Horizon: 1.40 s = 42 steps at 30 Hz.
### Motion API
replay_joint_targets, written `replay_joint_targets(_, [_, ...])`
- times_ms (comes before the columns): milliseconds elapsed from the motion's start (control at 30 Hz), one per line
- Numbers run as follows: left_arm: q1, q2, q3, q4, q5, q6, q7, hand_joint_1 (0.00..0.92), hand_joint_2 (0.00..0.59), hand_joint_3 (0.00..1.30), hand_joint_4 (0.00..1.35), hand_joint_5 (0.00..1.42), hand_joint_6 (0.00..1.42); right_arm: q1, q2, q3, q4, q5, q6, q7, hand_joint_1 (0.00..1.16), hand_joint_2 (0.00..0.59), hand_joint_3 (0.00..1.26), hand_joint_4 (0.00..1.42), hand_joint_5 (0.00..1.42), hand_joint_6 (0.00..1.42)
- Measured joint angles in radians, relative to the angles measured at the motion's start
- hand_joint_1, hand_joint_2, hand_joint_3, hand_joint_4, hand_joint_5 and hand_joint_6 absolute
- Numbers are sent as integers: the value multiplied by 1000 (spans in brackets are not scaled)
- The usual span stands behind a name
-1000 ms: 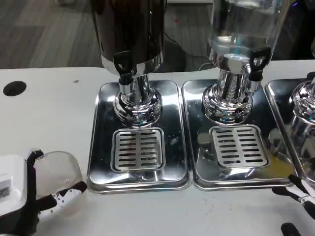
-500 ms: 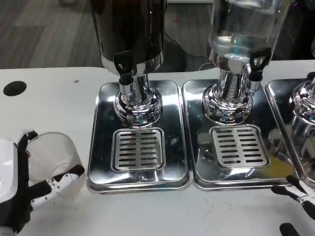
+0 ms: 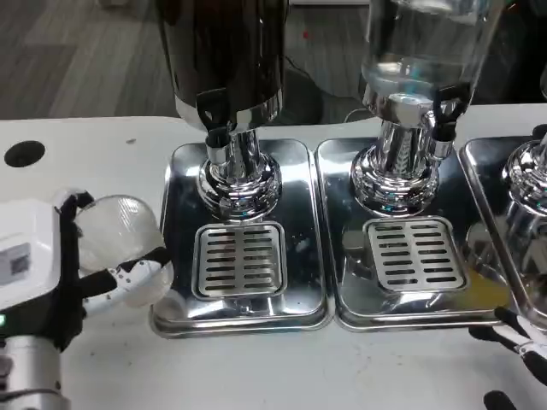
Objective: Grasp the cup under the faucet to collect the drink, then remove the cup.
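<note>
Nearby, steel tray (image 3: 179,282), dark dispenser (image 3: 226,60), faucet (image 3: 215,115)

The left hand (image 3: 60,273) sits at the near left, white back turned up, its fingers (image 3: 141,275) wrapped around a clear cup (image 3: 120,243) held upright. At the near right corner, the right hand (image 3: 517,363) shows just dark fingertips, seemingly spread.

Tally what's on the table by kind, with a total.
Drink dispensers: 3, dark, clear, a third cut off at the right edge
Drip trays: 3
Cups: 1, held by the left hand
Total: 7
</note>
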Motion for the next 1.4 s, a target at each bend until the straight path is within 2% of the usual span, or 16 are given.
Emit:
replay_joint_targets(400, [-135,-55,-123,85,39,35,-6,376,153,470,572,869,1121,2,-7,-7,44,28,-25,3,411,398,200,32,0,0])
replay_joint_targets(667, [-198,-80,-181,151,61,70,-6,376,153,474,572,869,1091,-4,-19,-14,91,46,-50,10,411,398,200,32,0,0])
replay_joint_targets(833, [-231,-85,-202,193,73,88,-6,376,154,474,572,861,1083,-9,-30,-24,128,68,-63,11,416,393,200,32,0,0])
replay_joint_targets(1400, [-288,-102,-237,293,72,108,-3,371,151,474,572,851,1060,-38,-37,-24,201,82,-91,25,427,389,200,32,0,0])
